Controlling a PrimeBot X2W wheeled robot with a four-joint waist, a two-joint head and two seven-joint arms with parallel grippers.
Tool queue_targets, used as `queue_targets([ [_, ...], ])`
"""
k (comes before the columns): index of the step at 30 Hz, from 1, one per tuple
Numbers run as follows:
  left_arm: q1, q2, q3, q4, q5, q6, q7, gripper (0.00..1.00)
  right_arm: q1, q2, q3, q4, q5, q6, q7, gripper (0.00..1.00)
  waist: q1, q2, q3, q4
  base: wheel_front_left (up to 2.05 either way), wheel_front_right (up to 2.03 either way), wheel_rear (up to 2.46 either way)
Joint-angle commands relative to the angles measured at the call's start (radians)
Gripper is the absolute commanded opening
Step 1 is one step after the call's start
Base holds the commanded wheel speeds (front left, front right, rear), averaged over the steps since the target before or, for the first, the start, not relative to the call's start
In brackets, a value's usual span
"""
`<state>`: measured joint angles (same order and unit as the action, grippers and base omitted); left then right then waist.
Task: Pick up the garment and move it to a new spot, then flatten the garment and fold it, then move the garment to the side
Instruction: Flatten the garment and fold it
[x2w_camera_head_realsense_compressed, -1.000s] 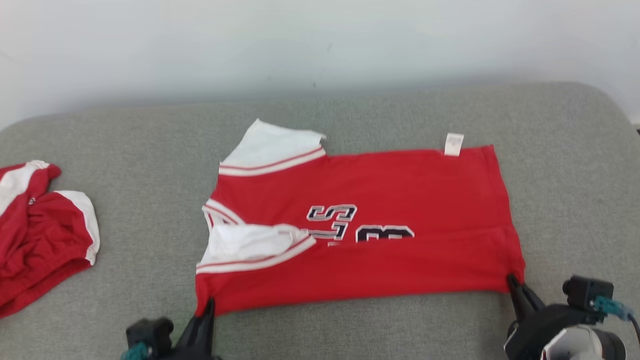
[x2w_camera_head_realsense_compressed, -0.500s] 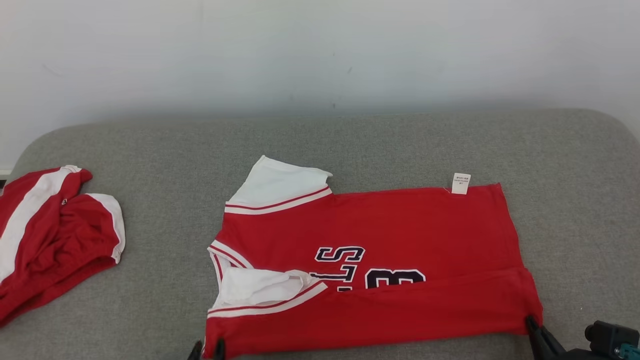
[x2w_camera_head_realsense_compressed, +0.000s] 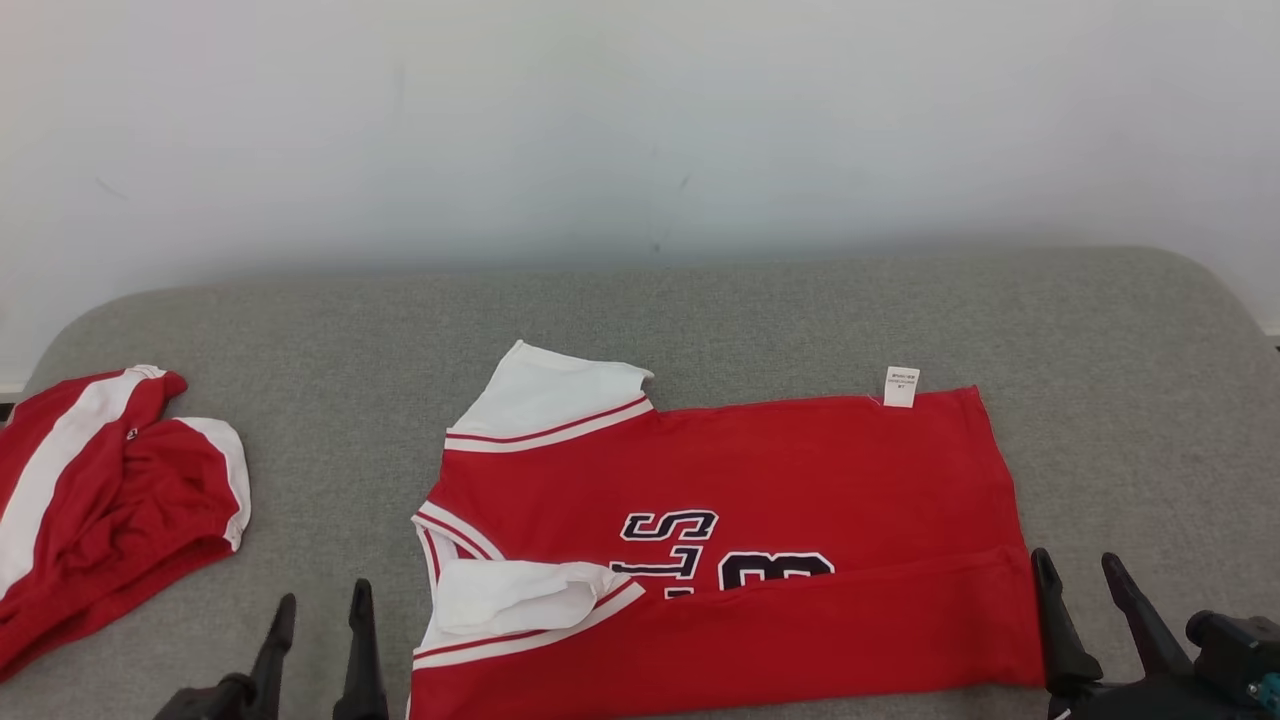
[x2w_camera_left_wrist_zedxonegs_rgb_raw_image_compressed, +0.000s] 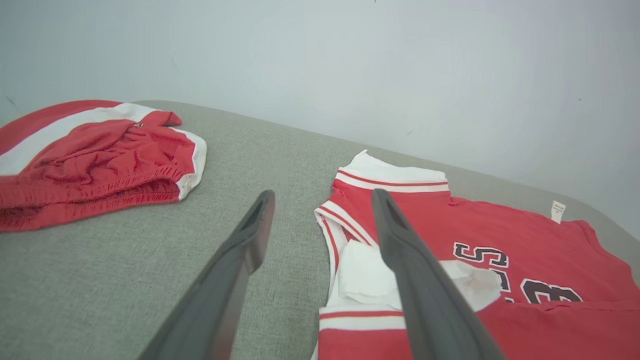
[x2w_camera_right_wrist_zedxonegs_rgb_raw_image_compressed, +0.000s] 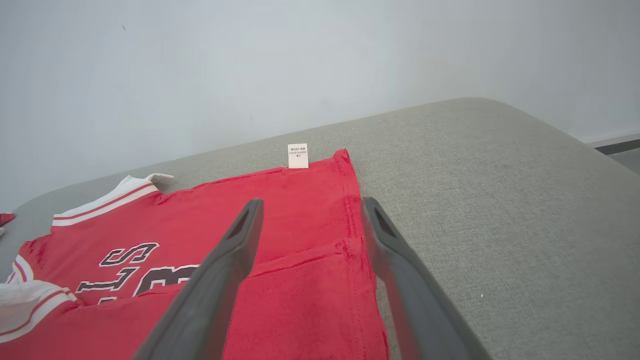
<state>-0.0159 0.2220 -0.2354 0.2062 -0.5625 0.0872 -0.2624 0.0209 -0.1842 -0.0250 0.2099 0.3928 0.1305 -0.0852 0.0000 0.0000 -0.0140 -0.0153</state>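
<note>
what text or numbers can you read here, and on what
"S": dark outlined letter on the red jersey; other letters cut off by the fold.
"3": dark digit beside it, partly hidden, maybe an 8.
White tag on the jersey's far edge: print too small to read.

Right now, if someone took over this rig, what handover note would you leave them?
Left gripper: jaws open, empty, just left of the near-left corner of the jersey.
Right gripper: jaws open, empty, beside its near-right corner.
The jersey lies spread on the grey cushion; the red shorts are bunched at the cushion's left end.
Done: near long edge folded up over the print.
Left: probably fold in the far side and sleeves, then move it aside.
</note>
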Motion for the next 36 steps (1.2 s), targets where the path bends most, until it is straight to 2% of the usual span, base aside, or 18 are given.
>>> queue_targets([
  [1, 0.013, -0.003, 0.015, -0.013, 0.018, -0.006, -0.003, 1.0, 0.004, 0.005, 0.004, -0.012, -0.011, 0.0, -0.012, 1.0, 0.0, 0.0, -0.003, -0.002, 0.0, 0.0, 0.0],
  [5, 0.017, 0.002, 0.063, -0.058, 0.085, -0.019, -0.003, 1.0, 0.004, 0.014, 0.015, -0.053, -0.041, 0.0, -0.049, 1.0, 0.0, 0.0, -0.011, -0.006, 0.0, 0.0, 0.0],
  [12, 0.042, 0.018, 0.112, -0.106, 0.155, -0.071, -0.003, 1.0, 0.025, 0.027, 0.028, -0.087, -0.054, 0.0, -0.084, 1.0, 0.0, 0.0, -0.02, -0.004, 0.0, 0.0, 0.0],
  [19, 0.088, 0.028, 0.138, -0.142, 0.19, -0.076, -0.003, 1.0, 0.059, 0.047, 0.017, -0.114, -0.077, 0.0, -0.109, 1.0, 0.0, 0.0, -0.024, 0.008, 0.0, 0.0, 0.0],
  [26, 0.123, 0.012, 0.152, -0.139, 0.22, -0.077, -0.003, 1.0, 0.09, 0.066, 0.011, -0.128, -0.088, 0.0, -0.123, 1.0, 0.0, 0.0, -0.025, 0.016, 0.0, 0.0, 0.0],
  [36, 0.123, -0.001, 0.169, -0.117, 0.243, -0.09, -0.003, 1.0, 0.08, 0.057, 0.024, -0.11, -0.082, 0.0, -0.114, 1.0, 0.0, 0.0, -0.021, 0.018, 0.0, 0.0, 0.0],
])
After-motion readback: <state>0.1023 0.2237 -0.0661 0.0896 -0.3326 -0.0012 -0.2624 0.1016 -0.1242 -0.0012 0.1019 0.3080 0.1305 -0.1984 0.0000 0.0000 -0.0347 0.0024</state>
